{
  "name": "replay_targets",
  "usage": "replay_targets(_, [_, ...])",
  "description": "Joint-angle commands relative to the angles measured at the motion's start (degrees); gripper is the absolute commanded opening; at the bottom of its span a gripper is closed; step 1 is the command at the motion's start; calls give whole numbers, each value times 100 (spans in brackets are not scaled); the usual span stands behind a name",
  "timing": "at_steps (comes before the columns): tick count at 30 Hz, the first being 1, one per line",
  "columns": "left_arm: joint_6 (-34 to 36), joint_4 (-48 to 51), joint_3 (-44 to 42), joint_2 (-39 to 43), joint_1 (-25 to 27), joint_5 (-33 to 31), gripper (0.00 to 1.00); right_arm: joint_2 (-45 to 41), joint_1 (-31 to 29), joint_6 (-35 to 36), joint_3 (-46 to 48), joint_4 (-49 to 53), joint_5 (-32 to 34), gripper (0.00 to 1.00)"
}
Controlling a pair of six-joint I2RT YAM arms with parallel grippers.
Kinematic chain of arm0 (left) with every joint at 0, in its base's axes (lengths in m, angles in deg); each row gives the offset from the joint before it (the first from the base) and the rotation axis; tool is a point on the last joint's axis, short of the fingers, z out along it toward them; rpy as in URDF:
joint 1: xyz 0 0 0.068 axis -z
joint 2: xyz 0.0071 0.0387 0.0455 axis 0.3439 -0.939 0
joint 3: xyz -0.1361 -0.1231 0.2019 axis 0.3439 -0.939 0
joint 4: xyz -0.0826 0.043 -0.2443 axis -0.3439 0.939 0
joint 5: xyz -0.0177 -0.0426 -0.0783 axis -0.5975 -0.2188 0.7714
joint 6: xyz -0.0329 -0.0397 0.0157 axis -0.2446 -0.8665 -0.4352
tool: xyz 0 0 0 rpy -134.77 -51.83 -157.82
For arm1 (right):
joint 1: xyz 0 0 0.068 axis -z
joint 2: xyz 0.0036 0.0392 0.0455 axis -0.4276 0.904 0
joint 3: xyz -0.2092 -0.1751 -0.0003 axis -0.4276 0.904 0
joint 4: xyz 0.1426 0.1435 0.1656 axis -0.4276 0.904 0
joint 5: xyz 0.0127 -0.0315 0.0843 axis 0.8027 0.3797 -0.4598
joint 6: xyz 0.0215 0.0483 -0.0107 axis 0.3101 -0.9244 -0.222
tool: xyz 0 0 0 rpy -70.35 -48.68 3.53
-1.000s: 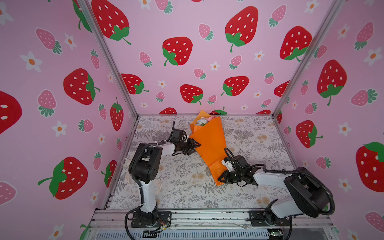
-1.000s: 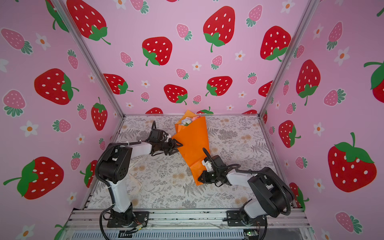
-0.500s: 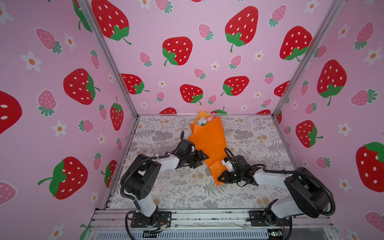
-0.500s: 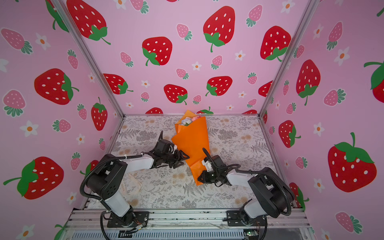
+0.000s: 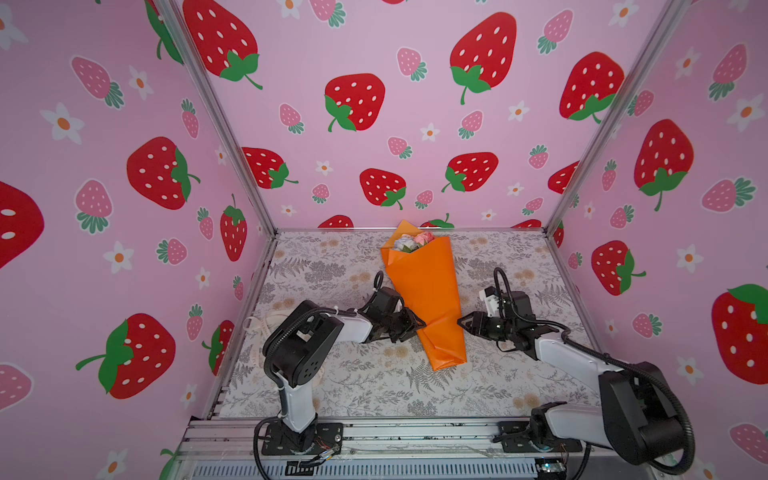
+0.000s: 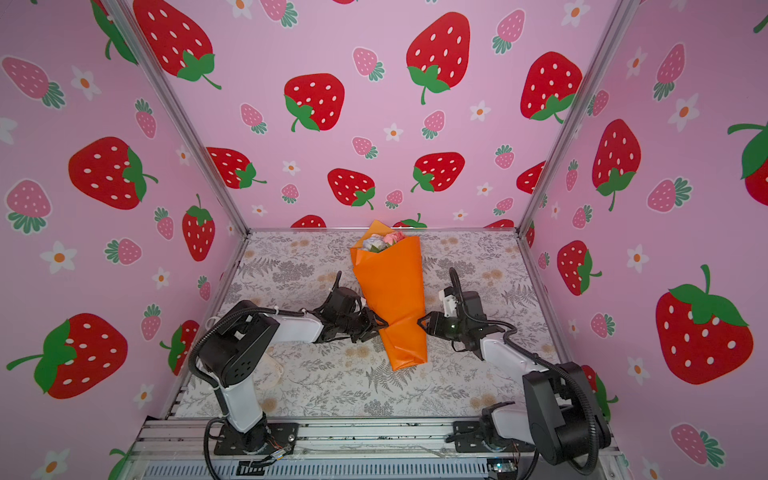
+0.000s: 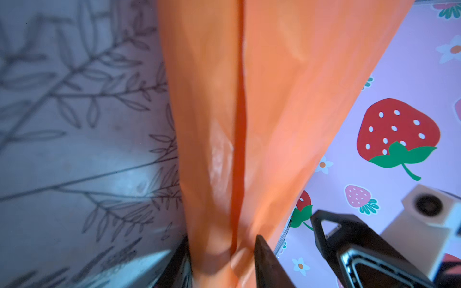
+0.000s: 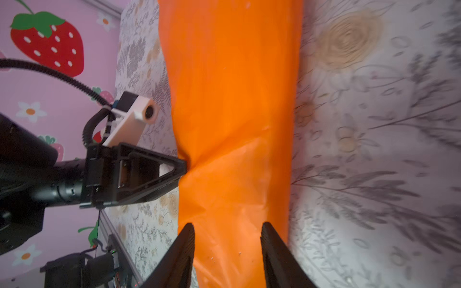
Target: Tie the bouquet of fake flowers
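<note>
Both my arms sit low, forearms approx. level, pointing inward at each other. L arm [image 5: 349, 326] bent at elbow; L gripper [image 5: 415, 323] fingers narrow, pinching the bouquet [image 5: 428, 291] at its edge. R arm [image 5: 569, 357] stretched fwd; R gripper [image 5: 462, 322] jaws apart, tips just beside it.

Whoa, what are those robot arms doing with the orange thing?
They're working on tying a bouquet of fake flowers lying on the table. The left gripper pinches its orange wrap near the narrow end; the right gripper sits beside it, fingers open. The cream ribbon lies off to the left, not tied on.
</note>
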Motion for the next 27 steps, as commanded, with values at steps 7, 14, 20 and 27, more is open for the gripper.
replay_targets(7, [38, -13, 320, -443, -172, 55, 29, 1839, 230, 460, -1006, -340, -697, 48])
replay_targets(14, [317, 203, 770, -681, -460, 229, 24, 2459, 232, 257, -1134, -805, -1072, 35])
replay_targets(20, [545, 496, 1289, -1024, -787, 394, 22, 2817, 214, -261, -1081, -1602, -1230, 22])
replay_targets(27, [640, 610, 1820, -1503, -1043, 598, 21, 3432, 214, -593, -1592, -1867, -1169, 15])
